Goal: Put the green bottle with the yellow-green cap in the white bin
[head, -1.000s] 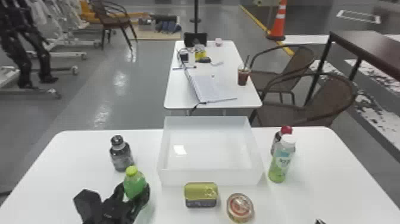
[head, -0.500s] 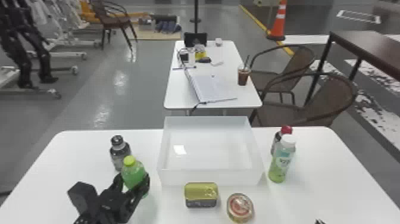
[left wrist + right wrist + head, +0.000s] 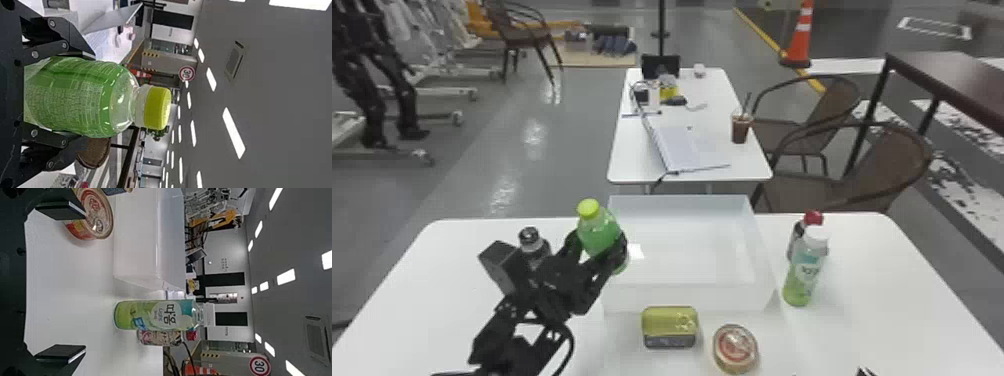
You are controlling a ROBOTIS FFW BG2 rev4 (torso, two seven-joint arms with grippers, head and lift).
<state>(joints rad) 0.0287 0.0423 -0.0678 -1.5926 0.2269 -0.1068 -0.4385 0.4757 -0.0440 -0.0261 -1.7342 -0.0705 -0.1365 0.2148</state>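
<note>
In the head view my left gripper [image 3: 599, 250] is shut on the green bottle [image 3: 597, 231], which hangs at the left edge of the white bin [image 3: 687, 298], its yellow-green cap up and tilted slightly left. The left wrist view has the bottle [image 3: 78, 96] held between both fingers of my left gripper [image 3: 58, 96], cap pointing away from the palm. At the front right edge of the table, only a tip of my right gripper [image 3: 866, 372] shows in the head view. My right gripper [image 3: 58, 288] stands open with nothing between its fingers in the right wrist view.
A dark bottle [image 3: 533, 247] stands behind the left arm. In front of the bin lie a yellow-green can [image 3: 670, 326] and a round tin [image 3: 735, 348]. A white-capped bottle [image 3: 804, 270] and a red-capped one [image 3: 797, 237] stand to its right.
The left gripper has risen from the table with the green bottle and moved forward and right, up to the bin's left side. The right arm has stayed still.
</note>
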